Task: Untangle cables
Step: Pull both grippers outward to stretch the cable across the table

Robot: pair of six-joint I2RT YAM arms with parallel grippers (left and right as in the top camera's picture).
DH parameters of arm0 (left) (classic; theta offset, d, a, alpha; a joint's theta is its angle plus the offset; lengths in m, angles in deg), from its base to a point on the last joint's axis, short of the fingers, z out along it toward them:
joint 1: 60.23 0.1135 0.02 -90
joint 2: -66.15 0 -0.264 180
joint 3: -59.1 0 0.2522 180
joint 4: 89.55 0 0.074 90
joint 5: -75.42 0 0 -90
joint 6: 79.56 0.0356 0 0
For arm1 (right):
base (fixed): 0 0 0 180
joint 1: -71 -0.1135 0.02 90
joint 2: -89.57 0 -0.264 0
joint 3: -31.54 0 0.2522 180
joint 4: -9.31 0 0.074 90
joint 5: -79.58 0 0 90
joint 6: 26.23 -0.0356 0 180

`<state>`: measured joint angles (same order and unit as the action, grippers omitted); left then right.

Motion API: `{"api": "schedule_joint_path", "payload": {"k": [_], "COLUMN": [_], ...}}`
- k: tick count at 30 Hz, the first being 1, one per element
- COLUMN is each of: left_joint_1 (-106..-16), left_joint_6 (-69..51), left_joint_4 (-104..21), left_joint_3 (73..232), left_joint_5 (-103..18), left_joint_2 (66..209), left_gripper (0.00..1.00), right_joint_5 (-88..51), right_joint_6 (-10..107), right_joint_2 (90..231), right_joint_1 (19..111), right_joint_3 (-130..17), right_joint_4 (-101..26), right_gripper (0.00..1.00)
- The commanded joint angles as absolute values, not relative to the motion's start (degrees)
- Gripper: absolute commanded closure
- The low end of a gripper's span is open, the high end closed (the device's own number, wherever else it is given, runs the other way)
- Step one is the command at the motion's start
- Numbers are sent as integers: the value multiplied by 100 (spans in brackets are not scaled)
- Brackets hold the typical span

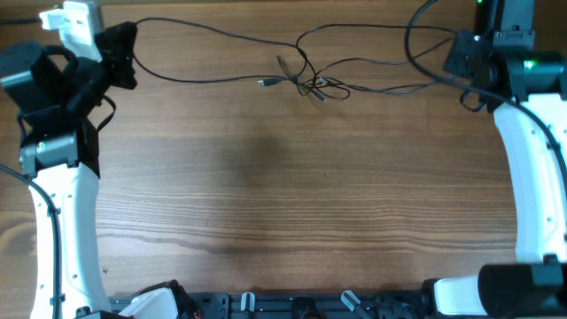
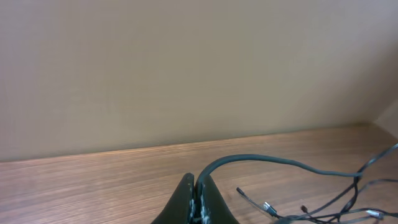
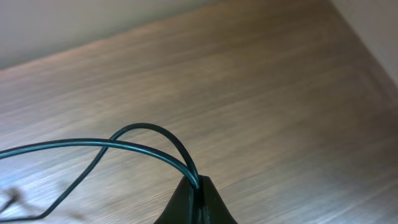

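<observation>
The cables [image 1: 310, 80] stretch along the far side of the table [image 1: 283, 204], snarled mid-span, strands there too fine to trace. Left gripper [image 2: 196, 200] is pinched shut on one, right gripper [image 3: 198, 194] clamps a loop. Both are cut off by the frame's bottom edge.

cables [image 1: 312, 81]: at the tangle, too small in the overhead view to tell which strand lies over which.
plugs [image 2: 268, 208]: blurred in the left wrist view; their type is unclear.
left gripper [image 2: 195, 202]: cut off by the bottom edge; only the tips of the closed jaws show, pinching a cord.
right gripper [image 3: 196, 198]: likewise cut by the bottom edge; its pinched cord runs out past the left edge.
</observation>
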<state>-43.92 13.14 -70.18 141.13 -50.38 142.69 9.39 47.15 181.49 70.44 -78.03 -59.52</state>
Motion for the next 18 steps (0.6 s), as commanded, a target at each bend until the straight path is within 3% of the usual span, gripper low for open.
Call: {"api": "schedule_joint_path", "payload": {"k": [1,11,18], "left_joint_1": [-4103,-3432,-3417], "left_joint_6": [1408,1473,1471], "left_joint_4": [-7036,-7021,-7014], "left_joint_3": [14198,14198,14198], "left_joint_5": [-4920,-4917,-4900], "left_joint_2": [14083,14083,14083], "left_gripper": [96,96,96], "right_joint_5": [1271,1243,860], "right_joint_6": [4719,4754,4868], "right_joint_2": [18516,18709,18709], "right_joint_1": [7415,8642,8729], "right_joint_3": [-7928,-7928,-7928], "right_joint_4": [-5910,-6009,-5998], "right_gripper": [96,95,96]}}
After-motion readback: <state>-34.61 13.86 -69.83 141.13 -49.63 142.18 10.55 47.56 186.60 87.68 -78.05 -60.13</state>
